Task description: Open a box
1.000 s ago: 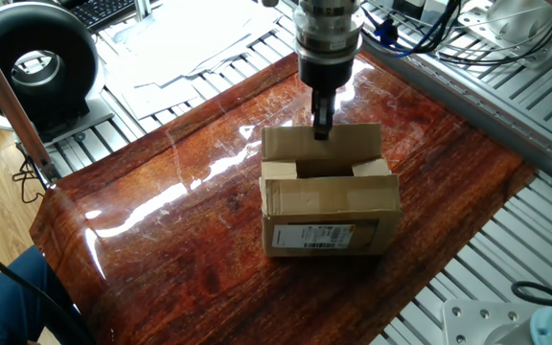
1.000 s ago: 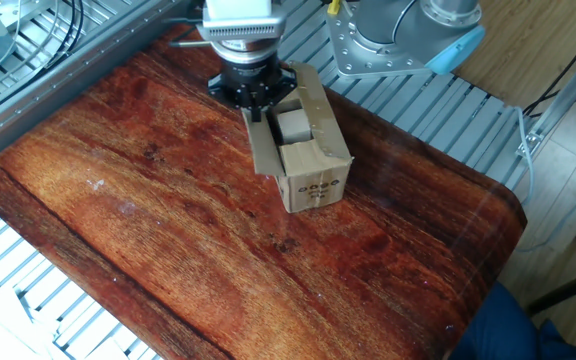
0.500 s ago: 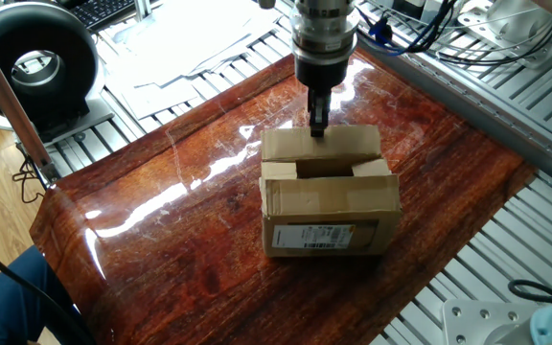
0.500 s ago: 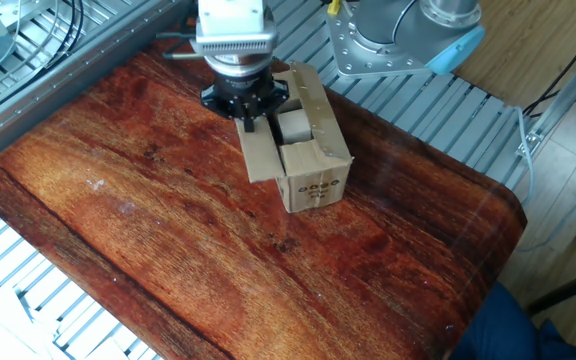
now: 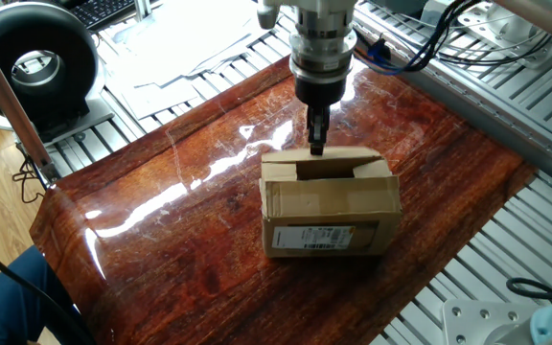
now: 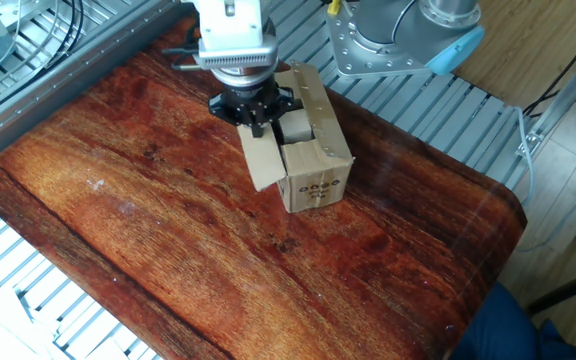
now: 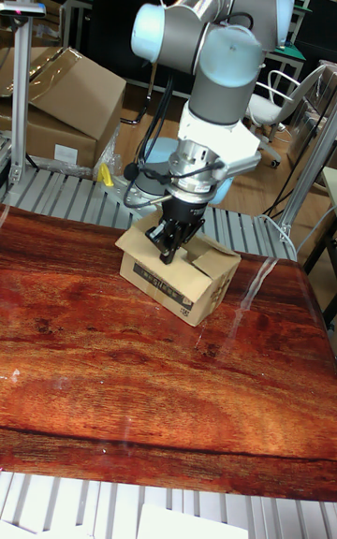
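The box (image 5: 329, 206) is a small brown carton in the middle of the wooden table (image 5: 180, 240), its white barcode label (image 5: 324, 235) facing the near side. The near long flap lies flat across the top, and an open slot shows behind it. My gripper (image 5: 316, 146) comes straight down onto the far long flap (image 5: 338, 153), its thin fingers shut together on that flap's edge. In the other fixed view the gripper (image 6: 258, 125) stands over the box (image 6: 313, 165), with the flap (image 6: 263, 165) folded outward past the side wall. The tall fixed view shows the gripper (image 7: 170, 254) at the box (image 7: 178, 282) top.
A black round device (image 5: 36, 62) and loose papers (image 5: 190, 38) lie beyond the table's far left corner. Aluminium rails (image 5: 506, 86) border the table. The arm's base (image 6: 398, 35) stands right behind the box. Large cardboard cartons (image 7: 56, 99) sit off the table.
The gripper has moved down, and the far flap has swung from standing upright to leaning outward and lower. The box body has stayed in place.
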Tool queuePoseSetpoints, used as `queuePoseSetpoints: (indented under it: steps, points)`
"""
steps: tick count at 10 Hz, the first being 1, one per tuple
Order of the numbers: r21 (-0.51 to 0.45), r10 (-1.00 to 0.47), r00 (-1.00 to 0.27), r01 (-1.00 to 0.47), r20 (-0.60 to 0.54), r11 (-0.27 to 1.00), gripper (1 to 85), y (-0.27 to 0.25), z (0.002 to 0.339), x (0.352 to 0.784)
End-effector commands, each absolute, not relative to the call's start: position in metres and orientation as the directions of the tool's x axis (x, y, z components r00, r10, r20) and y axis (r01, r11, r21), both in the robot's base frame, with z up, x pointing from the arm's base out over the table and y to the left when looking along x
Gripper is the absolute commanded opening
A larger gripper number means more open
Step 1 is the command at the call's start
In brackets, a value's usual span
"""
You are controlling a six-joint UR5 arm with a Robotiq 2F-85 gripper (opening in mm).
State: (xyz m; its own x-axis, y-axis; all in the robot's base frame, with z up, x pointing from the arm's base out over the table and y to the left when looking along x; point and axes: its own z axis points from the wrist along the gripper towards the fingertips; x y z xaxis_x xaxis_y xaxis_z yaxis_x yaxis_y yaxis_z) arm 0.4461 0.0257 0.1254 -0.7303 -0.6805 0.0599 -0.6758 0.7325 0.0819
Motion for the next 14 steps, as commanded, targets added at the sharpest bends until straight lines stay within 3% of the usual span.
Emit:
queuePoseSetpoints:
  steps: [1,6,14]
  points:
    - [0.112,-0.681,-0.731,-0.673,0.049,0.731,1.0,0.031,0.122,0.443]
    - [0.169,-0.682,-0.723,-0.662,0.114,0.73,1.0,0.024,0.17,0.432]
    - [0.275,-0.584,-0.808,-0.546,0.076,0.791,1.0,0.07,0.142,0.381]
